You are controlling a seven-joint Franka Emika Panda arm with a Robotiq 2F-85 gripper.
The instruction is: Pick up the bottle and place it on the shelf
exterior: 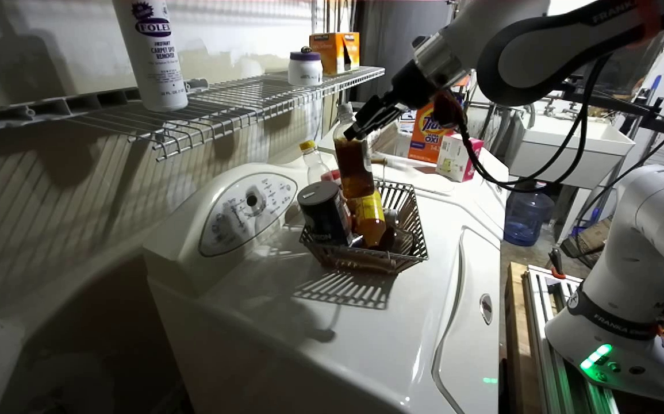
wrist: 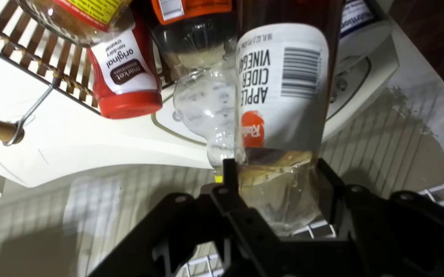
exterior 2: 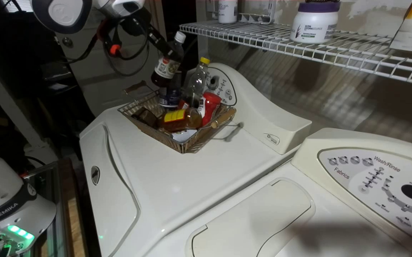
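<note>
"Hanging above the wire basket (exterior 2: 166, 139), the bottle (exterior: 354, 164) is held in the gripper (wrist: 276, 167). It has a pale cap and amber-brown liquid, and it leans to one side. In the wrist view its label reads Apple Cider Vinegar, with the letters upside down from that camera."

"How is it being held?"

"By its upper part, just above the label, with a finger on either side. The jaws are clamped against it, parted only by the bottle's own width. The white arm (exterior: 527, 57) reaches in from the upper right of an exterior view. Whether the bottle's base touches anything below, I can't tell."

"And the shelf?"

"The shelf (exterior: 274, 95) is a long rack of white wire, and the bottle is apart from it. On it stand a tall white container marked Folex (exterior: 156, 63), a white jar with a purple lid (exterior: 305, 70) and an orange box (exterior: 334, 52)."

"What does the basket hold?"

"A dark canister (exterior: 323, 213), a clear bottle with a yellow cap (exterior 2: 197, 85), a yellow-labelled bottle (exterior 2: 177, 121) tipped well over, and a red-lidded creamer container (wrist: 123, 73). Other items are too hidden to name. The basket rests on a white appliance (exterior 2: 148, 171), near its raised control panel (exterior: 234, 213)."
</note>
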